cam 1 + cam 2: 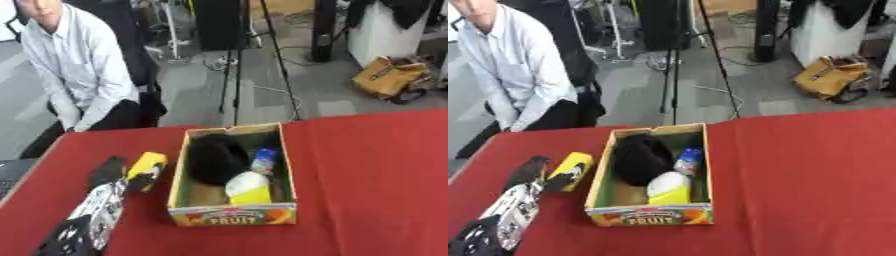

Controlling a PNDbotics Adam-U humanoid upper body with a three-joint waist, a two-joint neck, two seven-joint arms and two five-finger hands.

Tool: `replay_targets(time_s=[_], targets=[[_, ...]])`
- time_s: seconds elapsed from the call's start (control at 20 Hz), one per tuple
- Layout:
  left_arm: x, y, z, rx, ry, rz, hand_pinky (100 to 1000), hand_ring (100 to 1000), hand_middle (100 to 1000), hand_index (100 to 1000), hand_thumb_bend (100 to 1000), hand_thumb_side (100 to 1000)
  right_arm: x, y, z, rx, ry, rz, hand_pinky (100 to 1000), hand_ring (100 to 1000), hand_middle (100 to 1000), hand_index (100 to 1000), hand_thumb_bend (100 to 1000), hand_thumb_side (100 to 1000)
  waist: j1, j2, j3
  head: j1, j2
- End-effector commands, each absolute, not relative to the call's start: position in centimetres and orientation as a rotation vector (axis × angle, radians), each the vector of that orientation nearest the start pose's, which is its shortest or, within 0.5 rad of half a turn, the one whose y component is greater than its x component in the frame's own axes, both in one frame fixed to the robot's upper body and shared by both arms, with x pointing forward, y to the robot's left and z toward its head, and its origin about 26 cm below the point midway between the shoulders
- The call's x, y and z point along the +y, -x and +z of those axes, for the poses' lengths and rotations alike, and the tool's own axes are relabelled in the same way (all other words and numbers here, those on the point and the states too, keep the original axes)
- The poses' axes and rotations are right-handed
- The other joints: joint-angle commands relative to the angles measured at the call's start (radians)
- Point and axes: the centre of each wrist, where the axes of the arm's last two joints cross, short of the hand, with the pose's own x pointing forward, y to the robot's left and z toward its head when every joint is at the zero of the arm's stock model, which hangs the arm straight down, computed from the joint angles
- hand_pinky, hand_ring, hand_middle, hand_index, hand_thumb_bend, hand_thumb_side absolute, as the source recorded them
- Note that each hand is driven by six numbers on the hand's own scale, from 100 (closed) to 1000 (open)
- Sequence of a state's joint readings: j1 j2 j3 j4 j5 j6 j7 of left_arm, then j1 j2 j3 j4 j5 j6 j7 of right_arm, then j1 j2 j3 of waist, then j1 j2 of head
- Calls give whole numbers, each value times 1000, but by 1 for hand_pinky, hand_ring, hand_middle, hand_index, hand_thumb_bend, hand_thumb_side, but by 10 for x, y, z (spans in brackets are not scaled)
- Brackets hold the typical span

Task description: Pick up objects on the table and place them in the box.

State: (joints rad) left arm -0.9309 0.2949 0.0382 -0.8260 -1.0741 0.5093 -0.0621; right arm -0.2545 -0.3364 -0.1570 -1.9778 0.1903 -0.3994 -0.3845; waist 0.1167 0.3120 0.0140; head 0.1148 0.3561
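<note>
Left eye view: a cardboard box [233, 212] with a printed fruit label on its near wall stands on the red bench [376, 190], roughly at the middle of the picture. Inside it lie a bulky black object [215, 159] in the far left part, a small bottle with a blue top [264, 160] against the right wall, and a white and yellow item [248, 189] at the near end. Just left of the box, apart from its wall, a yellow object [147, 169] lies on the bench. The left hand [112, 175] comes up from the lower left corner; its dark fingers [107, 167] reach beside the yellow object and touch or nearly touch its left edge, and a dark digit seems to lie against its near end. Whether the fingers are closed on it or merely alongside cannot be told. Right eye view: the same layout, with the box shifted leftward in the picture. The yellow object lies between the left hand and the box wall, on the bench surface. The right hand shows in neither view.
</note>
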Motion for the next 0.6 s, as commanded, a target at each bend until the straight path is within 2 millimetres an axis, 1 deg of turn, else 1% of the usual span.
replay_targets(time_s=[0.05, 0.3, 0.35, 0.6], targets=[[276, -488, 172, -1054, -1268, -675, 1000, 1000, 1000, 1000, 593, 992, -304, -293, 205, 3410, -760, 3, 908, 883, 750, 761, 100, 1000, -9, -14, 0, 3, -10], [277, -489, 166, -1040, -1214, -689, 1000, 1000, 1000, 1000, 598, 1000, -303, -293, 205, 3410, -747, 2, 909, 883, 749, 766, 100, 1000, -12, -10, -2, 5, -10], [277, -489, 165, -1037, -1204, -693, 1000, 1000, 1000, 1000, 613, 1000, -303, -293, 205, 3410, -745, 1, 909, 884, 749, 768, 100, 1000, -12, -10, -3, 6, -11], [280, -490, 162, -1006, -1149, -718, 1000, 1000, 1000, 1000, 624, 1000, -302, -293, 206, 3413, -733, -3, 910, 884, 748, 767, 100, 1000, -12, -7, -6, 10, -11]])
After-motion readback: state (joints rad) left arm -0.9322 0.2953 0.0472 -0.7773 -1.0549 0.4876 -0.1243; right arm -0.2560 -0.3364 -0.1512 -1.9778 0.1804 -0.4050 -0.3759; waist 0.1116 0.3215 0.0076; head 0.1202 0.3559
